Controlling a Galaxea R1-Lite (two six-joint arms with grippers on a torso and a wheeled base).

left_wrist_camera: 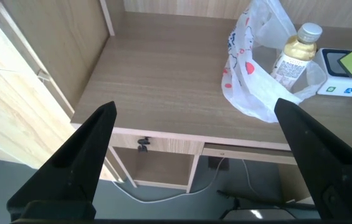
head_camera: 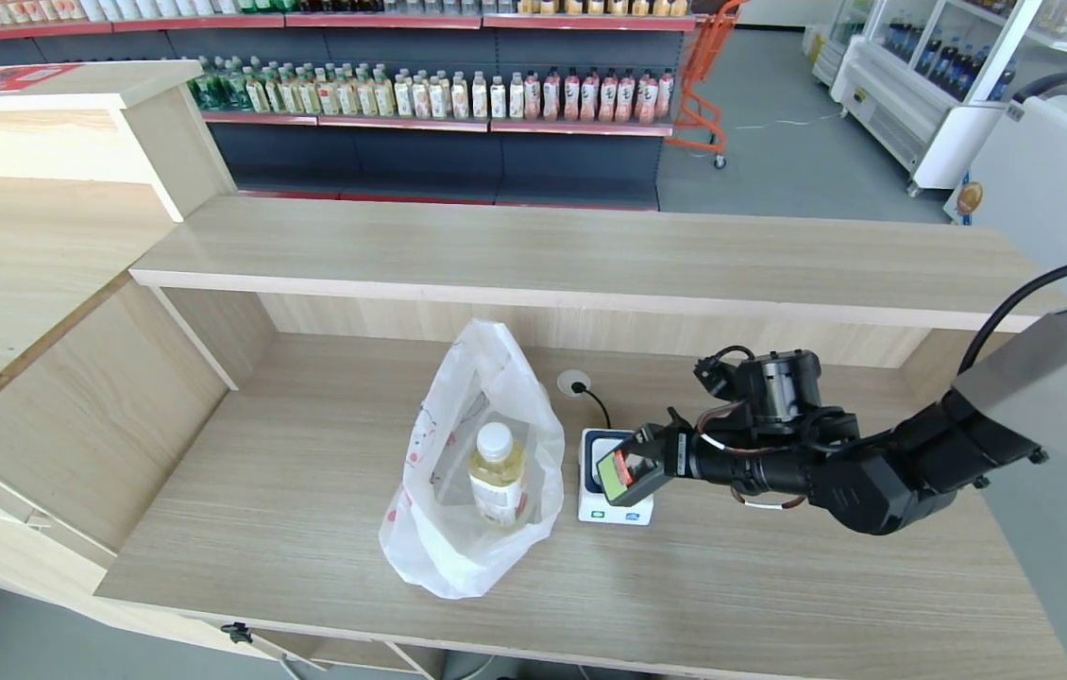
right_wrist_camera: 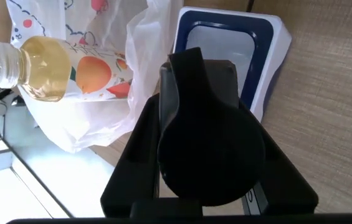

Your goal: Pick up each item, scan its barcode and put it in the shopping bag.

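Head view: the right gripper [head_camera: 633,467] is holding a small green-and-red box [head_camera: 621,475] clamped between its fingers, just above the white scanner [head_camera: 616,513] on the counter [head_camera: 732,586]. A bottle [head_camera: 497,482] is standing inside the shopping bag [head_camera: 444,552], just beside the scanner. Left wrist view: the left gripper [left_wrist_camera: 195,107] is hovering off the counter's front edge, with its fingers spread wide and gripping nothing. Right wrist view: the clamped box is sitting over the scanner's window, with the bag right beside it.

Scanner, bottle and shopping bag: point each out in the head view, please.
scanner [head_camera: 614,510], head view, white front face.
bottle [head_camera: 494,440], head view, white cap.
shopping bag [head_camera: 444,552], head view, lower front plastic.
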